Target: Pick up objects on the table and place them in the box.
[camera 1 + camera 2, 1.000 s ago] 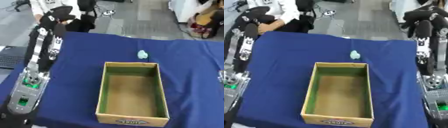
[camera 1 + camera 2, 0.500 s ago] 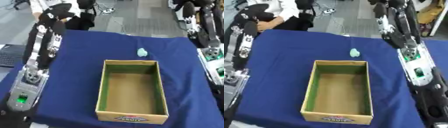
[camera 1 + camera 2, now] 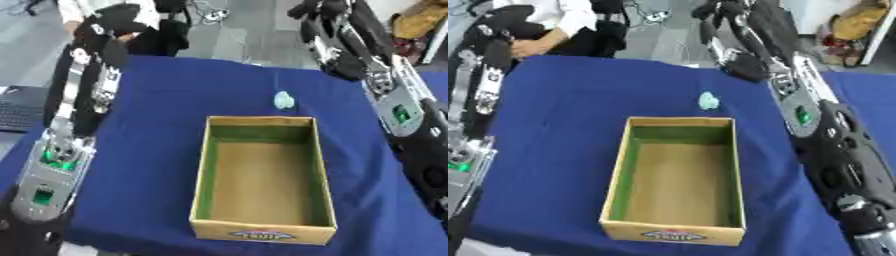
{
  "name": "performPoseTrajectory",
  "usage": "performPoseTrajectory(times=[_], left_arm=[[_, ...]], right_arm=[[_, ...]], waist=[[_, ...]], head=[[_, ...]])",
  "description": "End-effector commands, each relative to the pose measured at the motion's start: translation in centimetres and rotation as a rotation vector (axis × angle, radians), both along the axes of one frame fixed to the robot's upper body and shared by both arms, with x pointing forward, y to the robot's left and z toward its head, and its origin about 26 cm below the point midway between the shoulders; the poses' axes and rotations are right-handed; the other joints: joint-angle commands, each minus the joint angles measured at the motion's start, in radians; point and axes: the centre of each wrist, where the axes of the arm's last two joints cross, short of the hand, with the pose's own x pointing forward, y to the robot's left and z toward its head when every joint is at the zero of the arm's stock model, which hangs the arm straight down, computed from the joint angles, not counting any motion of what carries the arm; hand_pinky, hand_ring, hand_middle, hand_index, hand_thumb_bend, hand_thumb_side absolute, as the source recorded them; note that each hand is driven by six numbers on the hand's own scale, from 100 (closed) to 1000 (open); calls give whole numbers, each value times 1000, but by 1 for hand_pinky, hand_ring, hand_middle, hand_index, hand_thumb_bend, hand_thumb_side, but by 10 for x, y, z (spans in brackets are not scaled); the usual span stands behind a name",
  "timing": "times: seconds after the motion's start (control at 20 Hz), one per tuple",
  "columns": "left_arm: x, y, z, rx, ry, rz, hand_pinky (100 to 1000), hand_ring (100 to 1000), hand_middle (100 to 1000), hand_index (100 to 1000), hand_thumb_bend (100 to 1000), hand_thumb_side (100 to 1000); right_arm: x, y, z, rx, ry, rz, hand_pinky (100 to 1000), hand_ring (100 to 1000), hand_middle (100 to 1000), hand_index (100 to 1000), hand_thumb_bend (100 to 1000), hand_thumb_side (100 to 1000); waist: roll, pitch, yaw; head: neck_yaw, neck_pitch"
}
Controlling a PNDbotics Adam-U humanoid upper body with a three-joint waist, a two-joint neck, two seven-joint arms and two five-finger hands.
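pale green lump (image 3: 283, 100) of something sits alone on the blue cloth (image 3: 166, 125), just beyond the far short wall of the cardboard box (image 3: 262, 227), near it but not touching. the box looks empty from where i stand, green lining round a brown floor.

reaching for that lump looks like the job in hand, and the right arm seems the likelier one for it. to do it well i'd bring the hand down from above and slightly from the far side, so the fingers close round the lump without knocking the box wall, then lift clear of the rim before carrying it over the middle and letting go low.

right hand (image 3: 715, 12) is raised high at the far edge of the table, well apart from the lump and holding nothing i can see; whether its fingers are curled or straight, i cannot tell. left hand (image 3: 109, 22) is up at the left side of the table, also nowhere near the lump, and i cannot tell its state either.
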Motion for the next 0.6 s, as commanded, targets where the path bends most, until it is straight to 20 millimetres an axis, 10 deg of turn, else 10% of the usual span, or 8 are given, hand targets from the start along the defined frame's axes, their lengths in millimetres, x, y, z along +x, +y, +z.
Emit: performPoseTrajectory(times=[0.05,0.6], left_arm=[[0,-1,9,13,-29,-14,839,722,823,861,296,903],[1,-4,12,6,-39,-26,838,722,822,861,299,904]], right_arm=[[11,5,8,-70,-32,-19,198,489,618,758,100,1000],[33,4,-6,-239,-104,-138,380,581,729,816,100,994]], waist=[[3,-5,4],[5,9,22]], head=[[-7,1],[-15,-12]])
